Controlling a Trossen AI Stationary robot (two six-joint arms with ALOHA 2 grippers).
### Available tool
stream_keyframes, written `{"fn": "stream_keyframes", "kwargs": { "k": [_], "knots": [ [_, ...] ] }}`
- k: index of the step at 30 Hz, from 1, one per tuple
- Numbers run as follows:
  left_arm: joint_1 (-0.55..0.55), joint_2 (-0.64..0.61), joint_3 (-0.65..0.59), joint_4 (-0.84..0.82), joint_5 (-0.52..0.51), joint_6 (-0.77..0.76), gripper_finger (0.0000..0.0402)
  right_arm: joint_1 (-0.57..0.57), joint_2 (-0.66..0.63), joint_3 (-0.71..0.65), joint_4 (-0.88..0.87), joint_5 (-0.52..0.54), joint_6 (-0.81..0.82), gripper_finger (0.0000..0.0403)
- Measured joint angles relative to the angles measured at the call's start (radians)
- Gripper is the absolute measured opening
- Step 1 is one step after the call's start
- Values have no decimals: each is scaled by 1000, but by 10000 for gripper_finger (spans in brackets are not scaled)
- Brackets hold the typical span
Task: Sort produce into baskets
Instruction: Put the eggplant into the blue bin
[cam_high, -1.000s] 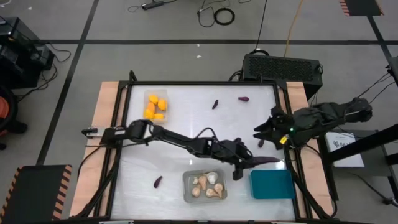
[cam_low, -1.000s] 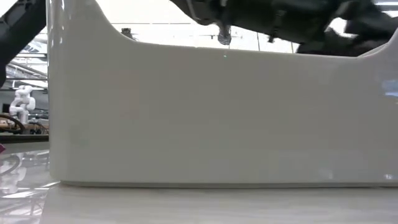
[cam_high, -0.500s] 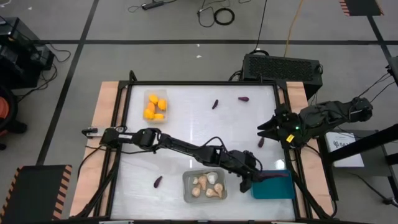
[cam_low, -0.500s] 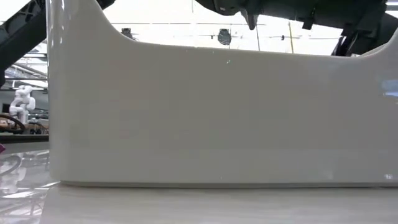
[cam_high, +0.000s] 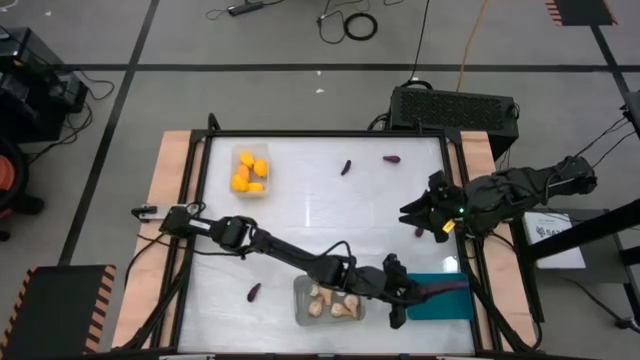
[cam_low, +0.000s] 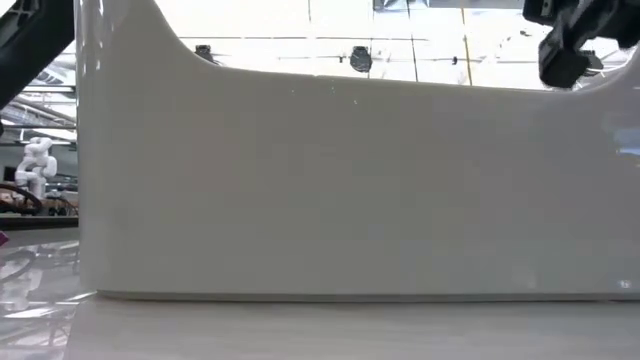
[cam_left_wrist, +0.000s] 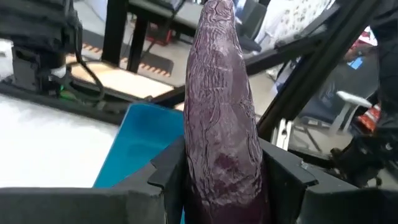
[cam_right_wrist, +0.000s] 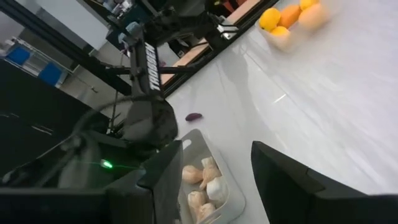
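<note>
The high view is looking straight down; the low view is facing a grey bin (cam_low: 350, 180) close up — both wrist views are sharing the table (cam_high: 320, 200).

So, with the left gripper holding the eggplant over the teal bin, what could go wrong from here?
The eggplant juts far beyond the left gripper toward the teal bin. Released now, it may tip over the rim rather than drop inside.

The left gripper is beside the grey bin of garlic bulbs, so the arm could nudge that bin when pulling back.

The right gripper hovers close by, so the arms' paths might cross.
</note>
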Motion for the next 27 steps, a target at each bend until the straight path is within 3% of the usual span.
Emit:
{"fn": "stream_keyframes", "kwargs": {
  "k": [4, 7, 9, 13, 21, 27],
  "knots": [
    [0, 35, 20, 27, 5, 0, 162, 0, -5, 0, 10, -27, -36, 183],
    [7, 104, 113, 32, 10, -29, 162, 0, -19, 0, 9, -51, -75, 183],
    [14, 126, 95, 118, 23, -65, 162, 0, -26, 0, 4, -56, -96, 183],
    [33, 147, 112, 66, 27, -123, 162, 0, -42, 0, 1, -58, -133, 183],
    [48, 147, 113, 18, 68, -98, 163, 0, -56, 0, 0, -58, -185, 183],
    [56, 147, 113, -15, 121, -97, 201, 0, -57, 0, -7, -57, -210, 183]
  ]
}}
